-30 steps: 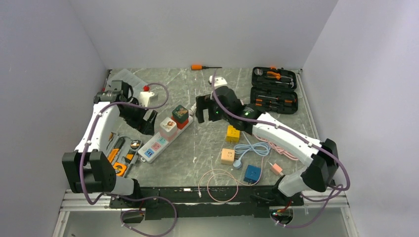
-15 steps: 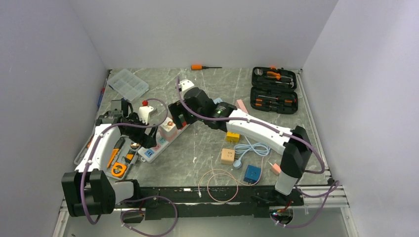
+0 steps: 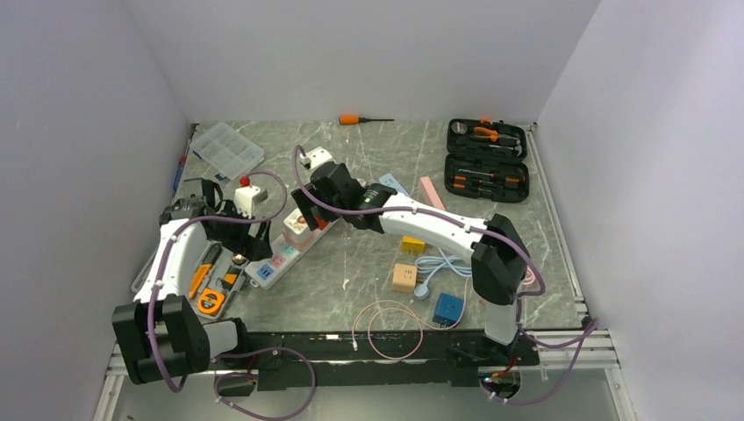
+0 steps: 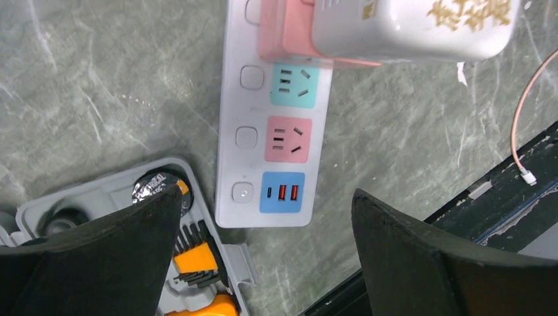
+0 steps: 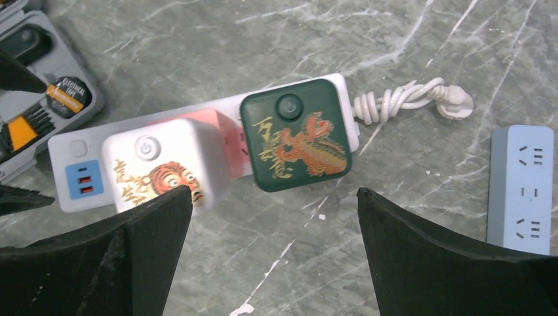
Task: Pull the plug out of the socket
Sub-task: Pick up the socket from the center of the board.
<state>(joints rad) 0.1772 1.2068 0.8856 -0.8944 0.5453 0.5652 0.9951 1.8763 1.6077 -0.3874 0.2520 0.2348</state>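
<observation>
Over the marble table, our left gripper gapes above the power strip, likely to brace it; our right gripper, fingers spread, straddles the green plug.

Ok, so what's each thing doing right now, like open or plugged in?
green plug, plugged into the power strip
white plug, plugged in beside it
left gripper, open, holding nothing
right gripper, open over the plugs, holding nothing
black tool case, lid open
</observation>
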